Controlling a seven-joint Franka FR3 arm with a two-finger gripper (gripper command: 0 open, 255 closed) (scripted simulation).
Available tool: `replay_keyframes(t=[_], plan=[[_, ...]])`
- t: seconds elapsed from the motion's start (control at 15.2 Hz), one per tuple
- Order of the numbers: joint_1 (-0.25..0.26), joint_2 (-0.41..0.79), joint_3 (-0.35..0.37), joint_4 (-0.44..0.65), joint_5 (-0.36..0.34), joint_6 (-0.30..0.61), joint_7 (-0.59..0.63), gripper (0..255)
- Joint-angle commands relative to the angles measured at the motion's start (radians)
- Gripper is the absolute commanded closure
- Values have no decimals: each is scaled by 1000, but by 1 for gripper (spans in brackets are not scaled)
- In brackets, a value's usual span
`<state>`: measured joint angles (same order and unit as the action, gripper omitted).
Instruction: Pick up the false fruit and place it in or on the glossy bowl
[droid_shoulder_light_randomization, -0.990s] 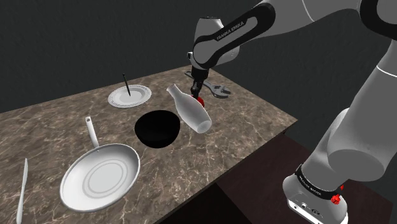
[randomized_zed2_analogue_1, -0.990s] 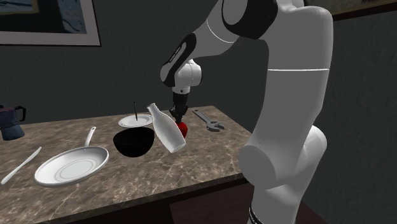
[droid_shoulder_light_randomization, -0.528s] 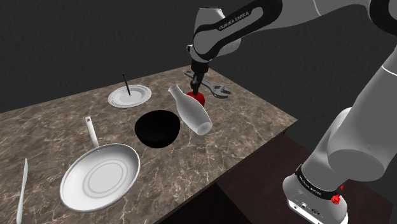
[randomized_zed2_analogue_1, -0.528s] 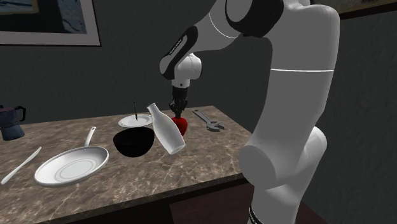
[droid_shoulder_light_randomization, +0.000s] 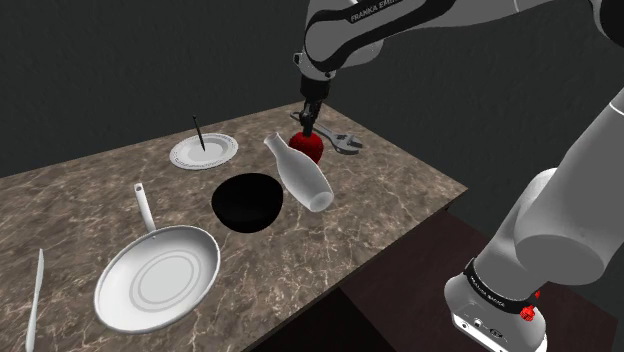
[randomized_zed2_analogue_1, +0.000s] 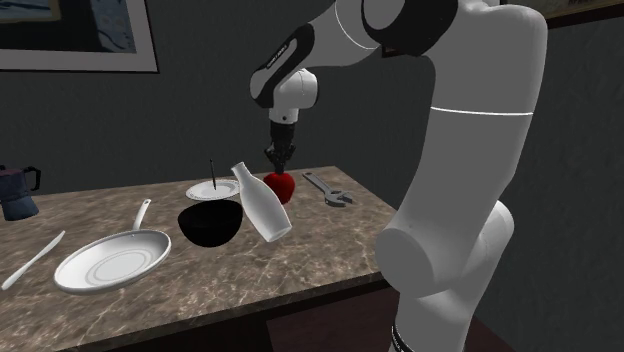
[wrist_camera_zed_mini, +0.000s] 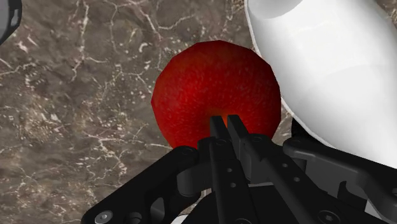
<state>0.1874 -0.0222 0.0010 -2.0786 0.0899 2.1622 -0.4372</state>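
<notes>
**One false fruit (wrist_camera_zed_mini: 216, 95) pinched at its crown**

One round red false fruit (droid_shoulder_light_randomization: 307, 148) (randomized_zed2_analogue_1: 281, 186) sits at the far side of a bench (droid_shoulder_light_randomization: 400, 190) (randomized_zed2_analogue_1: 320, 250) topped in brown stone with pale veins. The room behind it has plain dark grey walls. A framed picture (randomized_zed2_analogue_1: 75, 30) hangs on the wall at the second exterior view's upper left.

In the wrist view the fruit's skin is deep red and finely speckled, like an apple's, and its form is plump and rounded.

The end effector (wrist_camera_zed_mini: 224, 119) (droid_shoulder_light_randomization: 304, 124) (randomized_zed2_analogue_1: 279, 166) points straight down onto the fruit. Its two black fingers are drawn almost together and clasp the fruit at its very top, so the fruit lies directly below the fingertips. Whether the fruit's underside touches the bench cannot be told.

Just beside the fruit leans a white bottle (droid_shoulder_light_randomization: 300, 175) (randomized_zed2_analogue_1: 262, 205) (wrist_camera_zed_mini: 331, 63), tilted with its neck up. The bottle stands between the fruit and the glossy black bowl (droid_shoulder_light_randomization: 248, 203) (randomized_zed2_analogue_1: 210, 224).

A wrench (droid_shoulder_light_randomization: 340, 142) (randomized_zed2_analogue_1: 328, 189) lies near the fruit on its other side, toward the bench's corner.

Farther off are:
- a small white plate (droid_shoulder_light_randomization: 203, 151) (randomized_zed2_analogue_1: 212, 189) with a thin dark stick on it;
- a white frying pan (droid_shoulder_light_randomization: 158, 275) (randomized_zed2_analogue_1: 112, 260);
- a white knife (droid_shoulder_light_randomization: 35, 300) (randomized_zed2_analogue_1: 32, 260);
- a dark coffee pot (randomized_zed2_analogue_1: 17, 192), at the second exterior view's left edge.
</notes>
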Motion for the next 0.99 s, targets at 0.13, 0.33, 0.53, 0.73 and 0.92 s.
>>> replay_keyframes(t=[0.13,0.33,0.53,0.73,0.92], plan=[[-1,-17,-1,35,-3,-52,4,255],[-1,-26,-1,64,-5,-91,7,255],[-1,-34,-1,96,-6,-130,10,255],[-2,-40,-1,130,-8,-170,13,255],[-2,-44,-2,165,-9,-209,16,255]])
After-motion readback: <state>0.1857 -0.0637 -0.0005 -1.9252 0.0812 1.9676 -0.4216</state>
